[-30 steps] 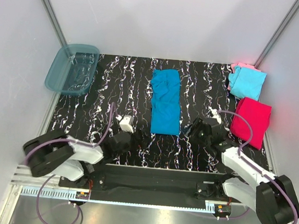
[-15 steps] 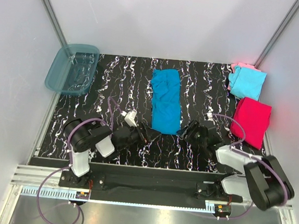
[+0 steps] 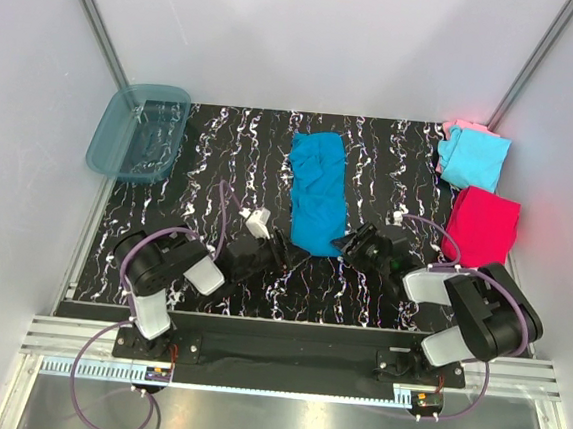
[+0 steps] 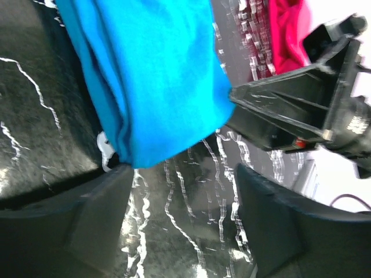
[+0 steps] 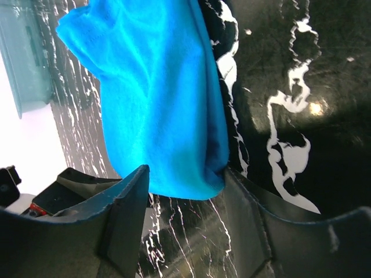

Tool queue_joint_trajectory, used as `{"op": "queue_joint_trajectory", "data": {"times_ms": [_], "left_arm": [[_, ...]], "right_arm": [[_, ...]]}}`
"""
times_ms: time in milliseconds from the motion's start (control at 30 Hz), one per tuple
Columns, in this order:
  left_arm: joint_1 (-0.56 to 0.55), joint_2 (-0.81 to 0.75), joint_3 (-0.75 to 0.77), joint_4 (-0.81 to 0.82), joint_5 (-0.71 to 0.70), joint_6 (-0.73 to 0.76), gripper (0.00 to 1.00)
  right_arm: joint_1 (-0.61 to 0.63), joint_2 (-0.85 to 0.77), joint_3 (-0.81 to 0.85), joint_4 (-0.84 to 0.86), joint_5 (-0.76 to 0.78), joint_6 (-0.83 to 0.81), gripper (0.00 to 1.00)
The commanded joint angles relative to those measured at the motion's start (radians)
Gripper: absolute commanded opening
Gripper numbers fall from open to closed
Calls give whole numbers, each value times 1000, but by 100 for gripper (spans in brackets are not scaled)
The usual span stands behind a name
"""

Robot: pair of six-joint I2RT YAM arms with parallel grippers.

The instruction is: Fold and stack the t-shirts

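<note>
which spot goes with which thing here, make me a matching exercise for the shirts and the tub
1. teal-blue t-shirt
2. magenta-red t-shirt
3. light cyan t-shirt
4. teal plastic tub

a. far left corner of the table
b. far right corner, on a pale pink t-shirt
c. middle of the table
d. right edge, halfway back

Pairs: 1-c, 2-d, 3-b, 4-a

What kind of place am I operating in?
Probably a robot test cell, not a home: plain white walls on metal posts, a black marbled tabletop, and the teal-blue t-shirt laid out for folding.

White-and-black arms [image 3: 204, 276], purple cables [image 3: 73, 382], black pincers [image 3: 281, 254].
</note>
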Motion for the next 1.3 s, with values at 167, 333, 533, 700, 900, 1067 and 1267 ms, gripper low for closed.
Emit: {"op": "queue_joint_trajectory", "data": {"times_ms": [167,333,533,700,900,1067,1267], "left_arm": [[4,56,91,-149,-8,53,39],[4,89,131,-166,1,60,34],[4,60,128,-210,-17,72,57],[4,-51,71,-293,-75,86,76],[3,-60,78,-382,-132,106,79],[4,16,129,-370,-129,106,79],[3,92,187,-365,-108,110,72]], "right_arm": [[-4,-113,-19,-122,38,-13,51],[-4,-136,-27,-142,44,-27,47],[-2,-116,-30,-120,33,-25,47],[-4,-122,-22,-128,32,-30,47],[-4,-117,-14,-125,27,-30,47],[-4,-130,-13,-136,29,-30,47],[-4,-134,-2,-156,33,-41,46]]}}
